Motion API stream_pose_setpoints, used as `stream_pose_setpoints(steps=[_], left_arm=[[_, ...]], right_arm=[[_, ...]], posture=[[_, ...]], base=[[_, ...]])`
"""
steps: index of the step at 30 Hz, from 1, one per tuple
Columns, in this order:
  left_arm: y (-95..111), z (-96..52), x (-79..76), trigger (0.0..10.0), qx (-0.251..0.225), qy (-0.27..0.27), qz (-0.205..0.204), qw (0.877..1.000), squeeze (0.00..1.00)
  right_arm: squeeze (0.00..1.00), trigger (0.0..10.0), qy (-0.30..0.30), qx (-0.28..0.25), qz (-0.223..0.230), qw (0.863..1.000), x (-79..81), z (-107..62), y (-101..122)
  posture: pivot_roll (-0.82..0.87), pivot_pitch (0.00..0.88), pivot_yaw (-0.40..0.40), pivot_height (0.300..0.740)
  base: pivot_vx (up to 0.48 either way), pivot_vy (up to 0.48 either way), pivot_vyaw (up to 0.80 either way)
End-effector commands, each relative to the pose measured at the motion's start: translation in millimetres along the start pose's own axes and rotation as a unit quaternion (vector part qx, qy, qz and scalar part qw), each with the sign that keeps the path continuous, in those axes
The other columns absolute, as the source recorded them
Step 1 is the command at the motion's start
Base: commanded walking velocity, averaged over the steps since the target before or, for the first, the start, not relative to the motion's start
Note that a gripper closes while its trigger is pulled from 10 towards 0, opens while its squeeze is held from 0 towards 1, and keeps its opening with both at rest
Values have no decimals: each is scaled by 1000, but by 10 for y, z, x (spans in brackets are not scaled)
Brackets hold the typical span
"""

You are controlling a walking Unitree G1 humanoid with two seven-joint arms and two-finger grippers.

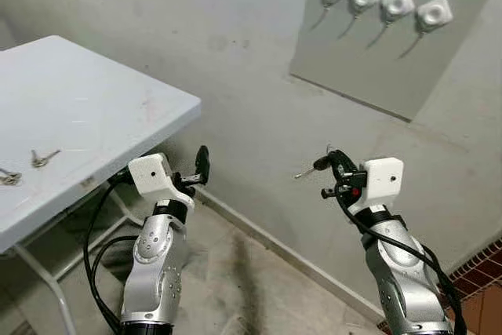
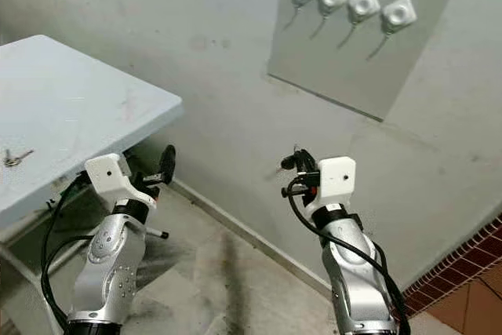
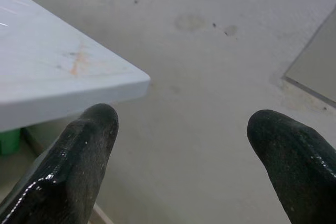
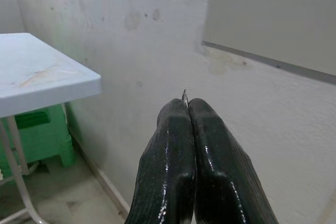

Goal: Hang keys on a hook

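My right gripper (image 1: 325, 164) is shut on a key ring; a small key (image 1: 304, 171) sticks out to its left, and a thin wire tip (image 4: 185, 96) pokes up between the closed fingers (image 4: 210, 145). It hangs in front of the wall, well below a row of several white hooks (image 1: 384, 1) on a grey board (image 1: 376, 60). My left gripper (image 1: 202, 165) stands open near the table corner, holding nothing. Two more sets of keys (image 1: 43, 158) lie on the white table (image 1: 118, 107) at the left.
A green stool (image 4: 37, 132) stands under the table by the wall. The table's white metal legs (image 1: 47, 280) are beside my left arm. Red brick flooring (image 1: 482, 272) shows at the lower right. The floor is light, dirty tile.
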State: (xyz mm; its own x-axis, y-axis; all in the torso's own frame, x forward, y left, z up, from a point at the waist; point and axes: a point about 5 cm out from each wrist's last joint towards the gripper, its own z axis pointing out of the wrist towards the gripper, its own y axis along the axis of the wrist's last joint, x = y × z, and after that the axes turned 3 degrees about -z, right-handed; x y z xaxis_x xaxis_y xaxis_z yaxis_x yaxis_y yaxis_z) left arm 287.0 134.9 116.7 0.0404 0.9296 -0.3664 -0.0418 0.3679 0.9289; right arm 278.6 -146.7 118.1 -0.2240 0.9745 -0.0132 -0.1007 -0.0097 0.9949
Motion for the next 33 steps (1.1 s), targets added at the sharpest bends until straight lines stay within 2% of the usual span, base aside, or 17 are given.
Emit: stream_pose_setpoints(steps=[1,11,28,33], left_arm=[[-46,-3,-85,10000,8,-1,-19,1000,0],[-55,2,-95,10000,11,-2,-19,1000,0],[-63,-3,-89,10000,19,14,-26,999,0],[-63,8,-91,10000,19,16,-20,999,0]], right_arm=[[0,10000,2,-9,-5,1000,-9,10,51],[0,10000,6,-8,-5,1000,6,-1,43],[0,10000,5,-4,5,1000,3,-6,46],[0,10000,5,0,6,1000,4,5,44]], posture=[[-54,0,-88,740],[-54,0,-86,740],[-54,0,-87,740],[-57,0,-84,740]], base=[[0,480,0],[0,445,0],[0,51,0],[0,0,-706]])
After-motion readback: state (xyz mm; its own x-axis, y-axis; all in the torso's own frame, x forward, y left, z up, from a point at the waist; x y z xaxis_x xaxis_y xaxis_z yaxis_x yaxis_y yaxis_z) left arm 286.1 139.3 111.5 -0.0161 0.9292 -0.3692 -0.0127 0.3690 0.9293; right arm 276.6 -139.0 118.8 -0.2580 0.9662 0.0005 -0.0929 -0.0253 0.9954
